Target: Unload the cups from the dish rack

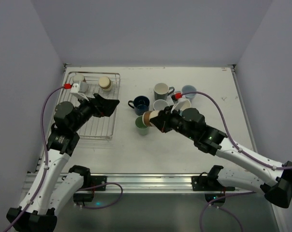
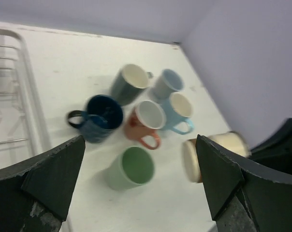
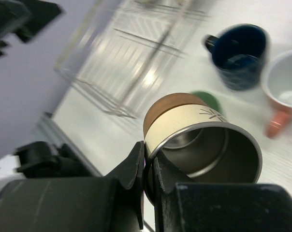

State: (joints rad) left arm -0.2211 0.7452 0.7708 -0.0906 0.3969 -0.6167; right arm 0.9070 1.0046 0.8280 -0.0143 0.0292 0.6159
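The wire dish rack [image 1: 95, 126] lies at the left. It holds a pale cup [image 1: 78, 78] and a beige cup [image 1: 105, 83] at its far end. My left gripper [image 1: 109, 105] is open and empty over the rack's right rim, and its fingers [image 2: 51, 176] frame the table cups. My right gripper [image 1: 161, 121] is shut on the rim of a beige-and-brown tumbler [image 1: 152, 118], held tilted above the table next to the mint green cup [image 1: 141, 125]. The tumbler [image 3: 194, 125] fills the middle of the right wrist view. The navy mug [image 1: 140, 105], grey-green mug [image 1: 161, 90] and light blue mug [image 1: 188, 91] stand on the table.
A salmon mug [image 2: 145, 121] and another light blue mug [image 2: 180, 110] stand in the cluster mid-table. The navy mug lies nearest the left fingers. White walls enclose the table on three sides. The rack [image 3: 131, 53] is blurred in the right wrist view.
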